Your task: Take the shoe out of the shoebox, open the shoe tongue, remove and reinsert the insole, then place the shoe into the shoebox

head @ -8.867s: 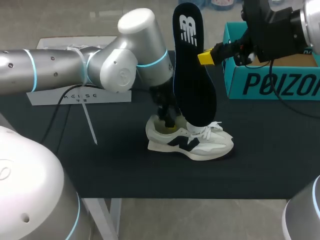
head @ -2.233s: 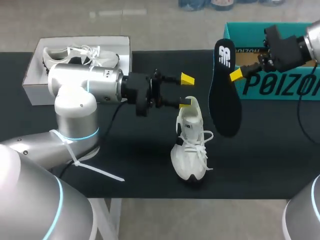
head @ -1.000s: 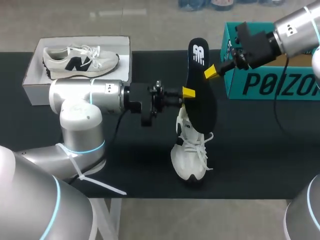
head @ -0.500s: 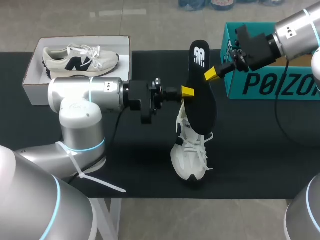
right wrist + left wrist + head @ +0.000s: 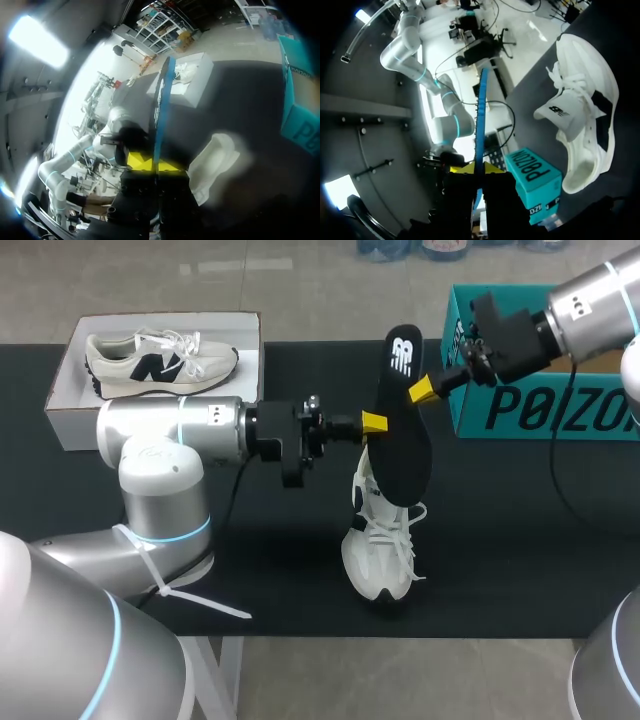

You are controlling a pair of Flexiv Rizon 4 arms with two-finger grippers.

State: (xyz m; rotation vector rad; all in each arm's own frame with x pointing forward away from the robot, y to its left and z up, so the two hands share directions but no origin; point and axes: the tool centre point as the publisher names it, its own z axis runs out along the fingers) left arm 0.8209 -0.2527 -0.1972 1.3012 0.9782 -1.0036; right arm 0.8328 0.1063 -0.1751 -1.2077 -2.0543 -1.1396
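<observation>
Arms extend inward; left claw (image 5: 378, 423) and right claw (image 5: 424, 390) both clamped (yellow tips close together).

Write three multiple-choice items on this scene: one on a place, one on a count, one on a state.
1. The spare sneaker lies: A in the white shoebox; B in the teal box; C on the floor.
2. Sneakers in the head view: A one; B two; C three.
3. The black insole is: A fully inside a sneaker; B flat on the cloth; C held upright in the air.
Key: 1 A, the box's white walls surround it. 2 B, the spare sneaker plus the second sneaker beneath the insole. 3 C, the right gripper is shut on it above that sneaker.
</observation>
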